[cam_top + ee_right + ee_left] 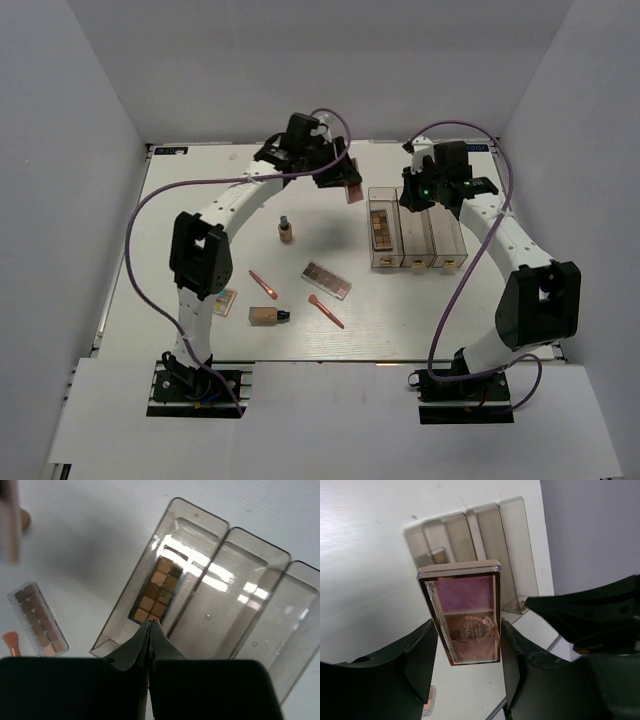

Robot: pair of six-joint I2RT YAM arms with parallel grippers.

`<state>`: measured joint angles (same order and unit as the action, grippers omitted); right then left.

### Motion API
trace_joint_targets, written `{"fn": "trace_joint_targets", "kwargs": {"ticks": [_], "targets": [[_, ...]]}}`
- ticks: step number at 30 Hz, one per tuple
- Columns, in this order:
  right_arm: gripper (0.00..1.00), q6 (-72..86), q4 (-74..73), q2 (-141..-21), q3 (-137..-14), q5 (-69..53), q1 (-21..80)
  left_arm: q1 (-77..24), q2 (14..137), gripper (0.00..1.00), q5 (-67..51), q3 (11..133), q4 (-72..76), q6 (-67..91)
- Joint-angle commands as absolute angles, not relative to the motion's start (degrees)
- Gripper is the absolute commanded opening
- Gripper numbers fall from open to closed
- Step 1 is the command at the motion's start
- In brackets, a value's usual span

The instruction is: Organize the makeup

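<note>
My left gripper (341,181) (469,647) is shut on a pink eyeshadow palette (353,190) (467,612) and holds it in the air just left of the three clear organizer boxes (415,235) (470,530). My right gripper (424,192) (150,623) is shut and empty, hovering over the left box, where a brown palette (380,226) (157,587) lies. A brown-toned palette (327,280) (39,619), two pink-orange brushes (264,284) (326,311), an upright foundation bottle (286,230) and a lying one (268,315) are on the table.
A small multicoloured palette (226,300) lies beside the left arm's lower link. The middle box (220,595) and the right box (282,630) hold nothing. White walls enclose the table on three sides.
</note>
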<state>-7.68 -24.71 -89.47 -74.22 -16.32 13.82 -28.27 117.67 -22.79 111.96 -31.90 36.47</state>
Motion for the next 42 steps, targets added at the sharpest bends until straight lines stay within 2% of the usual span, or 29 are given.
{"fn": "trace_joint_targets", "kwargs": {"ticks": [1,15,25,27,31,35,38,41,42], "targets": [[0.0,-6.0,-22.3,-85.3,-73.5,-8.5,12.7,-31.8,119.7,0.18,-27.5,114.5,-28.0,37.2],[0.0,-3.8,-21.0,-81.0,-68.6,-7.0,9.9,-38.6,127.8,0.26,-24.9,114.6,-22.2,42.4],[0.0,-3.2,-20.6,-80.6,-67.2,-8.6,9.2,-40.3,131.5,0.44,-22.9,114.6,-23.7,44.4],[0.0,-3.2,-20.7,-80.4,-66.6,-8.9,9.2,-40.3,131.7,0.54,-22.8,114.6,-23.6,44.9],[0.07,-3.3,-20.7,-80.1,-66.1,-9.4,9.2,-40.3,131.4,0.75,-22.1,114.9,-23.6,45.1],[0.15,-4.0,-20.9,-79.8,-65.8,-11.0,9.1,-40.3,130.8,0.82,-22.1,115.8,-22.5,45.7],[0.24,-5.4,-21.6,-79.6,-65.6,-14.0,9.2,-40.3,129.6,0.83,-22.2,115.9,-21.5,46.5],[0.32,-9.3,-23.5,-78.6,-65.4,-22.0,9.2,-40.3,127.4,0.83,-21.0,116.1,-22.0,46.7],[0.34,-11.1,-24.3,-78.1,-65.2,-29.4,9.2,-40.3,126.5,0.83,-20.4,116.0,-22.2,46.4]]}}
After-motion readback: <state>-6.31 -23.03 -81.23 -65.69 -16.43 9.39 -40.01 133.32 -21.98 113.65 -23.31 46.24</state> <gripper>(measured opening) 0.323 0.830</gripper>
